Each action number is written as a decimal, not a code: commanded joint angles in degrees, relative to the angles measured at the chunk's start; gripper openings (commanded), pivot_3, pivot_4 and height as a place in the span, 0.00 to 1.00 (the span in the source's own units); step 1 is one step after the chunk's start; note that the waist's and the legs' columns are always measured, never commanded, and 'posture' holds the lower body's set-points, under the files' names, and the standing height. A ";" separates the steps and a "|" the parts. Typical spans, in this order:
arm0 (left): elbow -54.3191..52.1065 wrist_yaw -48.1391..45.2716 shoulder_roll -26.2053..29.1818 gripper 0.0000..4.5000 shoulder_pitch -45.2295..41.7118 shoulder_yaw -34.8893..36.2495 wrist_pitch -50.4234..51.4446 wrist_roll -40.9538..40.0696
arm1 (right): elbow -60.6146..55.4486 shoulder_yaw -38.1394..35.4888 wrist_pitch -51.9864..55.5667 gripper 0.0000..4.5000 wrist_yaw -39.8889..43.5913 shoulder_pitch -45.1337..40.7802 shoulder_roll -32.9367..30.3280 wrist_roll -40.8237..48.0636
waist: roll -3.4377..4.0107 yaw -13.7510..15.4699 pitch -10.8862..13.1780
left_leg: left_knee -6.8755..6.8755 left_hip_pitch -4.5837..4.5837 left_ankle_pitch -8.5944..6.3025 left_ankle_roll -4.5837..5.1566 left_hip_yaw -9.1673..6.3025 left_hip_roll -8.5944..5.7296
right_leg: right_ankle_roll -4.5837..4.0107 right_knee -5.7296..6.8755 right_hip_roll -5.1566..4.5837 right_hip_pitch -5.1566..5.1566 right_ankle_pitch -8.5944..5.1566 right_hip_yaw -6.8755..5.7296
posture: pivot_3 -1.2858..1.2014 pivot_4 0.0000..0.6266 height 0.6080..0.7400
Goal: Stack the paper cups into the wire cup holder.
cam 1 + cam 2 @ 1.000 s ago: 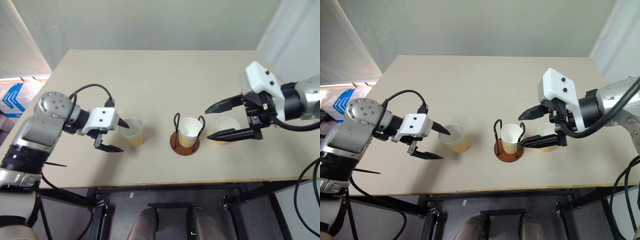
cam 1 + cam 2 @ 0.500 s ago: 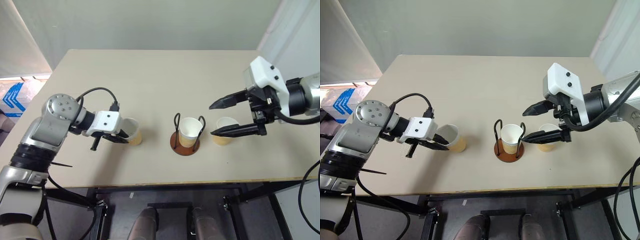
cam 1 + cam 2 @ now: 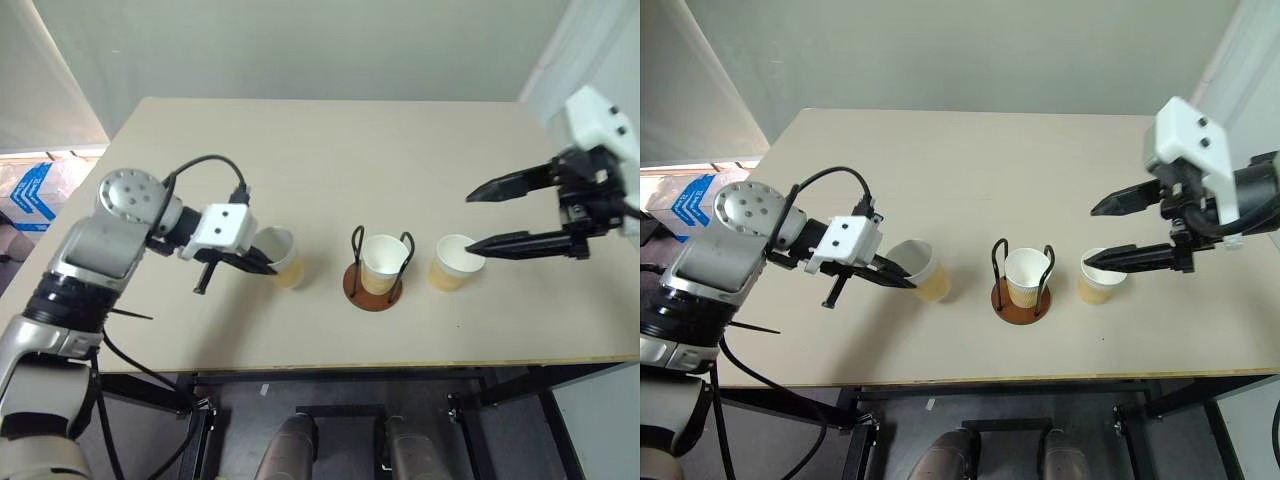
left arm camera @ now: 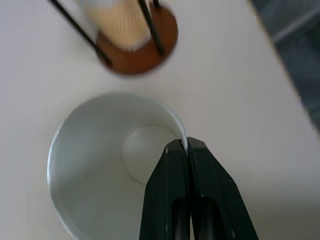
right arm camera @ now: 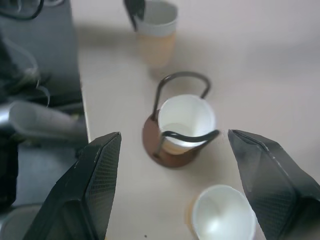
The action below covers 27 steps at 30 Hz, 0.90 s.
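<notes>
Kraft cup (image 3: 283, 257) now pinched by left gripper (image 3: 266, 266).

beige table (image 3: 330, 150), grey wall (image 3: 300, 45)

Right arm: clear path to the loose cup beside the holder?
Probably yes. The right gripper hangs open just above that loose cup, with nothing between them. The wire cup holder stands apart beside it; the left gripper is shut on another cup's rim.

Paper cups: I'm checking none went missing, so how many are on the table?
3. One paper cup sits in the wire cup holder; one is pinched at its rim by the left gripper; one stands beside the holder, below the open right gripper.
</notes>
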 commanded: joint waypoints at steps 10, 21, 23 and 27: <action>0.10 -2.14 1.54 0.00 -25.21 -14.88 4.41 -21.12 | -1.56 -8.59 10.26 0.80 -7.18 -7.59 -1.42 12.74 | 0.00 -0.04 0.00 | 0.15 -0.04 -0.10 0.11 0.02 -0.06 | 0.53 -0.01 -0.04 0.08 -0.20 0.11 | 0.52 0.24 1.00; 13.44 -2.14 -10.75 0.00 -35.53 -27.52 -6.07 -21.12 | -1.53 -10.10 13.19 0.80 -13.10 -9.07 -2.31 16.51 | 0.02 0.40 0.03 | 0.43 -0.20 -0.47 0.51 0.10 -0.33 | 1.10 -0.09 -0.38 0.23 -0.55 0.07 | 0.52 0.24 1.00; 16.58 -2.14 -12.74 0.00 -36.18 -28.95 -8.47 -20.12 | -1.70 -10.83 13.55 0.80 -14.12 -8.52 -2.59 17.04 | 0.04 0.54 0.04 | 0.53 -0.23 -0.61 0.58 0.16 -0.40 | 1.39 -0.07 -0.44 0.24 -0.55 0.11 | 0.52 0.24 1.00; 20.83 -2.14 -16.36 0.00 -38.37 -30.45 -11.17 -20.46 | -2.57 -12.92 14.88 0.80 -16.20 -6.88 -3.48 19.00 | 0.08 0.75 0.07 | 0.89 -0.36 -0.90 0.64 0.20 -0.37 | 1.90 -0.08 -0.45 0.26 -0.48 0.07 | 0.52 0.24 1.00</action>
